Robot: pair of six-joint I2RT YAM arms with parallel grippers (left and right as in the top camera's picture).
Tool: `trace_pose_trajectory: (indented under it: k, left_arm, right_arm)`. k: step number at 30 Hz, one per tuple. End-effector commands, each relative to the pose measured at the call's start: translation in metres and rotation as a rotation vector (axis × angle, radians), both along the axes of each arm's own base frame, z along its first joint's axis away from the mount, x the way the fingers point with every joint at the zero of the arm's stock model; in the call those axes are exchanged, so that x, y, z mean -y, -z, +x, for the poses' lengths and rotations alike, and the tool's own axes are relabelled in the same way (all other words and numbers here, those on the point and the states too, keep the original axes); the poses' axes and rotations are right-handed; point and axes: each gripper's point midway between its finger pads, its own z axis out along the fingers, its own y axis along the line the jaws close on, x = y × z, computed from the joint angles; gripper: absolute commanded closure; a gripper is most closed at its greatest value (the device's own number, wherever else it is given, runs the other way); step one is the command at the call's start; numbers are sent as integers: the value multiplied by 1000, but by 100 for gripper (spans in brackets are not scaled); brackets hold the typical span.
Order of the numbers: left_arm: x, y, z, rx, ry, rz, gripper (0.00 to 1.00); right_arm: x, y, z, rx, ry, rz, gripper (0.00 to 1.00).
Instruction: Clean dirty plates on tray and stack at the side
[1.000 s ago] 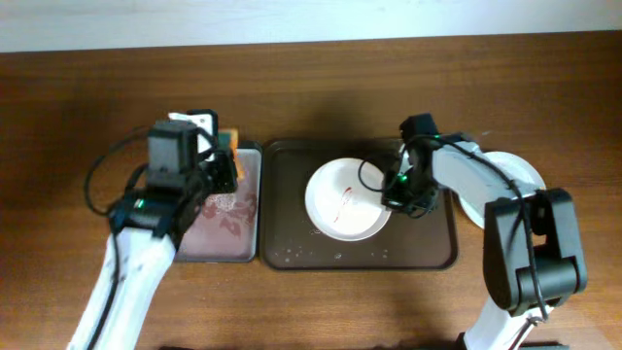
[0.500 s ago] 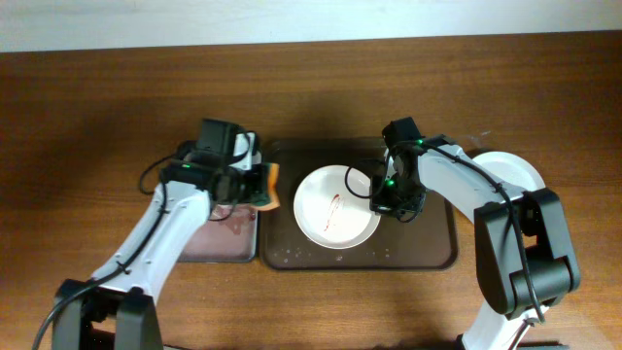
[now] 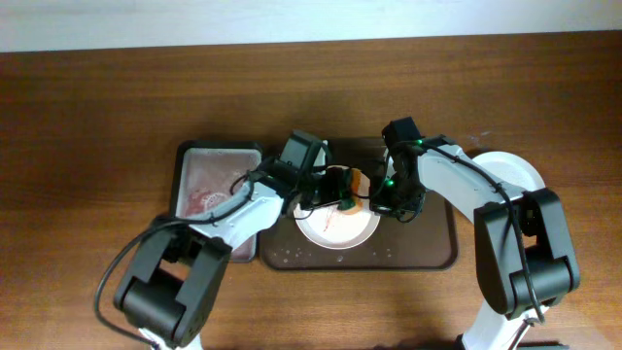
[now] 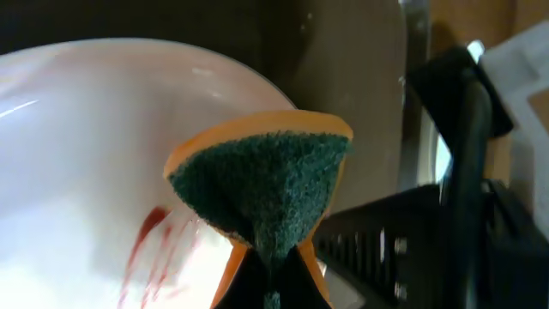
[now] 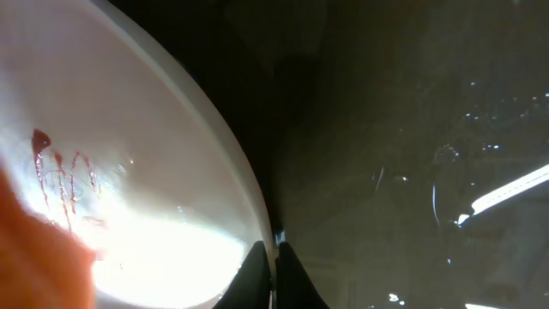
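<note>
Where the dark brown tray (image 3: 428, 245) sits at the middle of the wood-grain surface (image 3: 97, 97), its rounded corners and raised rim frame one round, shallow dirty plate (image 3: 335, 228), glossy and pale, lying left of the tray's centre. Thin red smears (image 4: 146, 253) streak the plate's smooth bowl (the right wrist view shows them as fine looping lines on the inner slope). The left hand (image 4: 273, 283) is clenched on a sponge (image 4: 262, 176), folded so that its coarse dark green scouring face bulges outward in a rounded wedge with a band of orange foam around it. The sponge hangs over the far part of the plate, close to the smears, though whether it touches the glaze I cannot tell. The right hand (image 5: 271, 257) grasps the plate's thin right rim, its two dark fingers nearly together with the edge of the rim between them. Small bright droplets (image 3: 335, 255) speck the tray's matte floor near the front rim and to the right of the plate. Just left of the big tray lies a smaller, narrower tray (image 3: 209, 165) with a pinkish, mottled bottom. To the right of the big tray, on bare wood, a round white side plate (image 3: 520, 173) rests partly hidden under the right arm; whether more than one is stacked there cannot be told.
</note>
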Motion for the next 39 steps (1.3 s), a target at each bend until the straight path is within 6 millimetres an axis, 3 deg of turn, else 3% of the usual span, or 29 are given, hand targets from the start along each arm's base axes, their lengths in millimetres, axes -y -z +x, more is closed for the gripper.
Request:
trace_pose_trajectory:
  k: [1, 3, 9, 13, 20, 22, 24, 28, 30, 33, 36, 39]
  left_arm:
    - [16, 17, -6, -90, -15, -39, 100]
    - [13, 30, -12, -130, -19, -10, 100]
    - [-38, 56, -26, -280, -99, 149, 100]
    - [-55, 48, -31, -245, -30, 194, 100]
    - [-81, 44, -19, -84, 14, 364, 100]
    - [-86, 32, -4, 14, 30, 414, 100]
    - [-79, -2, 11, 114, 45, 388, 100]
    - [-81, -40, 11, 179, 52, 376, 100]
    - [-104, -46, 4, 170, 15, 481, 100]
    - [-155, -59, -1, 175, -81, 673, 100]
    - [-190, -60, -3, 110, -147, 706, 100]
    - [-225, -52, -4, 68, -147, 750, 100]
  right_arm:
    - [0, 5, -4, -11, -16, -20, 96]
    - [0, 5, -4, -12, -16, -20, 96]
    - [0, 5, -4, -12, -16, -20, 96]
    - [0, 5, -4, -10, -16, -20, 96]
    - [0, 5, -4, -11, -16, -20, 96]
    - [0, 5, -4, -11, -16, -20, 96]
    - [0, 5, -4, -12, -16, -20, 96]
    - [0, 5, -4, -10, -17, -20, 96]
    - [-1, 5, 0, 6, -17, -15, 96]
    - [-4, 0, 17, 84, -49, -8, 96]
    - [2, -23, 35, 180, -60, -48, 96]
    - [24, -62, 46, 310, -46, -163, 96]
